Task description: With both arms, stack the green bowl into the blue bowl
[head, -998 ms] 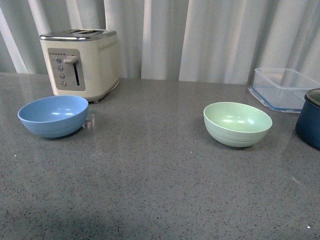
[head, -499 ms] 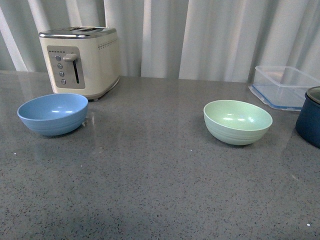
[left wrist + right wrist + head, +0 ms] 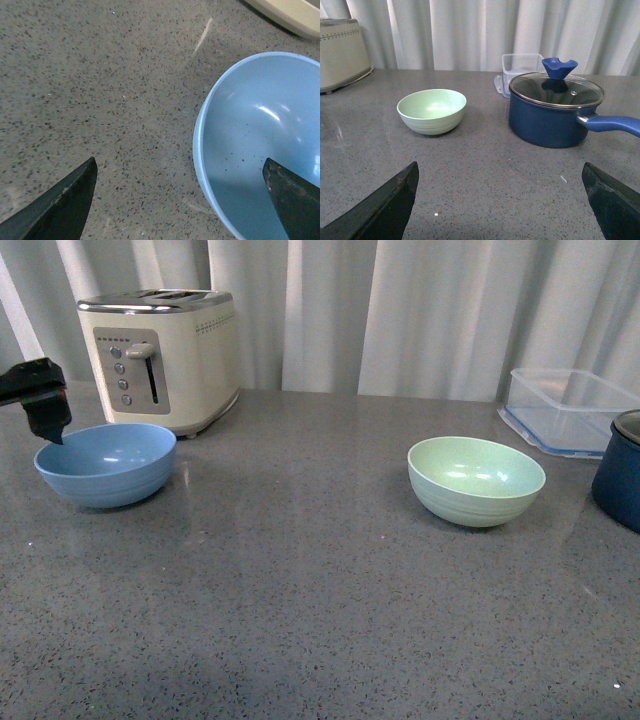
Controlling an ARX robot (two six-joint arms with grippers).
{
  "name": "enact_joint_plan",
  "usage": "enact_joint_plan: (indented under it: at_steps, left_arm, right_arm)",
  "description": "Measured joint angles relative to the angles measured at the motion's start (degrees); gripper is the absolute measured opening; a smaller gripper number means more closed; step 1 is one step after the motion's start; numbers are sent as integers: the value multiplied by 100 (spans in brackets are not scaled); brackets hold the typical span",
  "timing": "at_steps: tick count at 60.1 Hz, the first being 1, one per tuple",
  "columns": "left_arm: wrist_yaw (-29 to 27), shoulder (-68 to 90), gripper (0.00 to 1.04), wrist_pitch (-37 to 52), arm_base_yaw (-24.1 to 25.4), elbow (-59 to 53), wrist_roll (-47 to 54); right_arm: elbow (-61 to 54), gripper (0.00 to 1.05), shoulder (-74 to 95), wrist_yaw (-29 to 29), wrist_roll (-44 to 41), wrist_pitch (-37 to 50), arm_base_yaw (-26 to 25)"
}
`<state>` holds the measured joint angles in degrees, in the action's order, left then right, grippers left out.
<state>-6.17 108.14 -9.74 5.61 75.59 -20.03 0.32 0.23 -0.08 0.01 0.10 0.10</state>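
The blue bowl (image 3: 105, 465) sits upright on the grey surface (image 3: 300, 580) at the left, just in front of a cream toaster (image 3: 160, 360). The green bowl (image 3: 476, 480) stands upright right of centre, well apart from it, with a clear container (image 3: 565, 410) and a lidded navy pot (image 3: 555, 115) further right. The left gripper (image 3: 47, 420) hangs over the blue bowl's left rim, its fingers (image 3: 60, 205) spread wide, one above the bowl's inside and one outside it. The right gripper (image 3: 500, 165) is also spread wide, holding nothing, with the green bowl well ahead of it.
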Motion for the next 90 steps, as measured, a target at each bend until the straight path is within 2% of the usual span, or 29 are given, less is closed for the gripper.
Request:
enact_joint_plan:
  at_steps: [17, 54, 69, 90]
  left_arm:
    - [-304, 605, 97, -76, -234, 363, -61]
    - [-299, 645, 4, -227, -289, 553, -221]
    - [-151, 210, 4, -223, -490, 450, -90]
    - [125, -323, 4, -223, -1408, 487, 149]
  right_arm:
    - [0, 95, 0, 0, 0, 0, 0]
    - [0, 95, 0, 0, 0, 0, 0]
    - [0, 95, 0, 0, 0, 0, 0]
    - [0, 95, 0, 0, 0, 0, 0]
